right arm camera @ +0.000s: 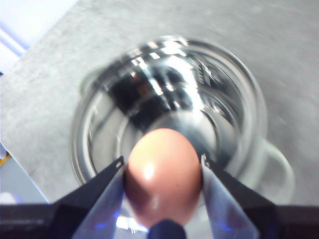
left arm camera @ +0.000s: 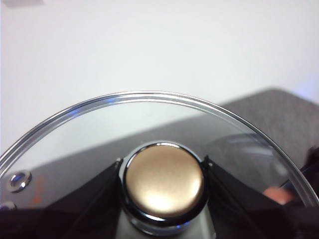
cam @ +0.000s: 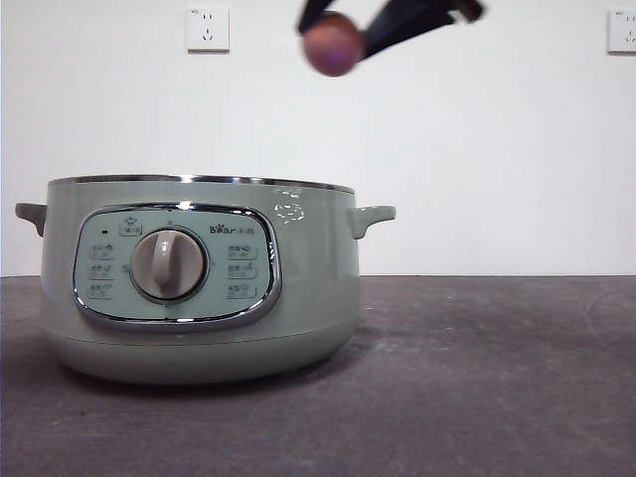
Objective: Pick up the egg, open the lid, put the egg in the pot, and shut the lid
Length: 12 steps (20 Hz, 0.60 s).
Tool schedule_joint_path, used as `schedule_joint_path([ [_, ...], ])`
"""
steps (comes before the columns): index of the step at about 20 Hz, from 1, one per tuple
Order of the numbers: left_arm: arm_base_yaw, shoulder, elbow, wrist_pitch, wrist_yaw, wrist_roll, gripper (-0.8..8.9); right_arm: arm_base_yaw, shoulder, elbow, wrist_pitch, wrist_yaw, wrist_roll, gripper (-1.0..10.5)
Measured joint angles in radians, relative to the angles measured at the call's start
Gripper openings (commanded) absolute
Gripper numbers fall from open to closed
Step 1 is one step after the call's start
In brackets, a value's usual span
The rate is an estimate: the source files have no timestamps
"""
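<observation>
Reddish-brown and brittle, the egg [right arm camera: 163,177] sits pinched at its sides in our right gripper [right arm camera: 162,172] above the open pot [cam: 199,283], while our left gripper [left arm camera: 163,174] clamps the lid [left arm camera: 149,124] by its knob.

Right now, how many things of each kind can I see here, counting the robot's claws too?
Reddish-brown oval egg: 1
Round glass lid with chrome rim: 1
Pale sage-green electric pot: 1
Black two-jawed grippers, right gripper shut on the egg, left gripper shut on the lid's knob: 2
White wall sockets: 2
Total: 7
</observation>
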Motion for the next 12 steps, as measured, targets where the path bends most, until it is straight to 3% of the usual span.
schedule_joint_path([
  [8,0.000,-0.169,0.003,-0.114,-0.062,0.004,-0.08,0.016,0.444,0.456,-0.213,0.001,-0.092,-0.1],
  [12,0.000,-0.179,0.003,-0.138,-0.061,0.004,-0.08,0.030,0.591,0.513,-0.204,0.008,-0.129,-0.1],
])
